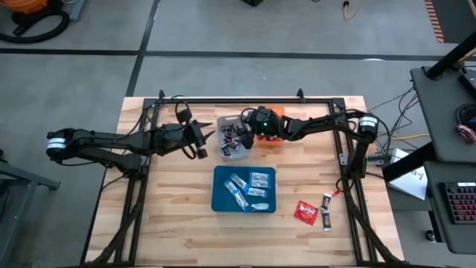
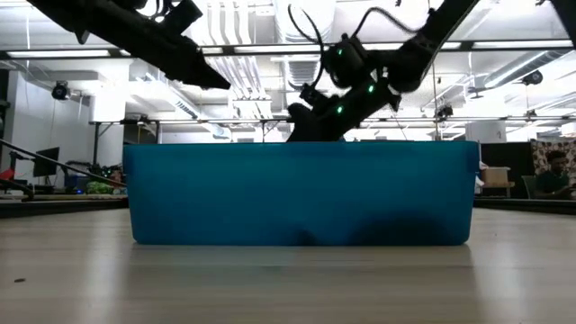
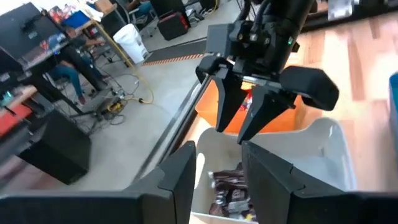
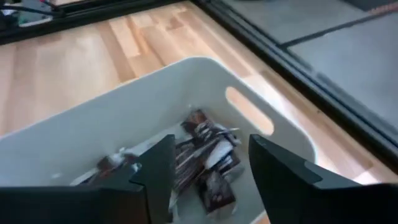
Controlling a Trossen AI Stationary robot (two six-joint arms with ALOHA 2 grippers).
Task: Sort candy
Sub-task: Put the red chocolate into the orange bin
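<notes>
High view: wooden counter (image 1: 178, 216) w/ three trays. Grey tray (image 1: 232, 141) at centre-back holds dark mini bars (image 1: 236, 134); orange tray (image 1: 272, 128) just beside it, mostly under the right arm; blue tray (image 1: 244, 189) nearer front holds blue-and-white bars (image 1: 248, 187). Loose on counter, front right: red packets (image 1: 306, 213) and two small bars (image 1: 327, 210). Right gripper (image 1: 245, 128) sits over the grey tray; left gripper (image 1: 204, 140) just beside that tray's left edge; jaw gap not readable from here for either. Low view: blue tray wall (image 2: 301, 193) fills the middle and hides the other trays and all candy; both arms cross above it, right arm's wrist w/ green lights (image 2: 346, 85) over the tray; a seated person (image 2: 556, 175) far right in the room. Left wrist view: left gripper (image 3: 217, 180) jaws partly apart, nothing between them, above grey tray (image 3: 329, 149) w/ dark bars (image 3: 230, 190) inside; right gripper (image 3: 241, 115) seen head-on, jaws spread, empty, hanging over the tray; orange tray (image 3: 214, 109) behind it. Right wrist view: right gripper (image 4: 208, 177) jaws apart, holding nothing, directly above dark bars (image 4: 205, 158) heaped in the grey tray (image 4: 99, 124); tray's handle slot (image 4: 249, 110) visible, counter boards beyond.
</notes>
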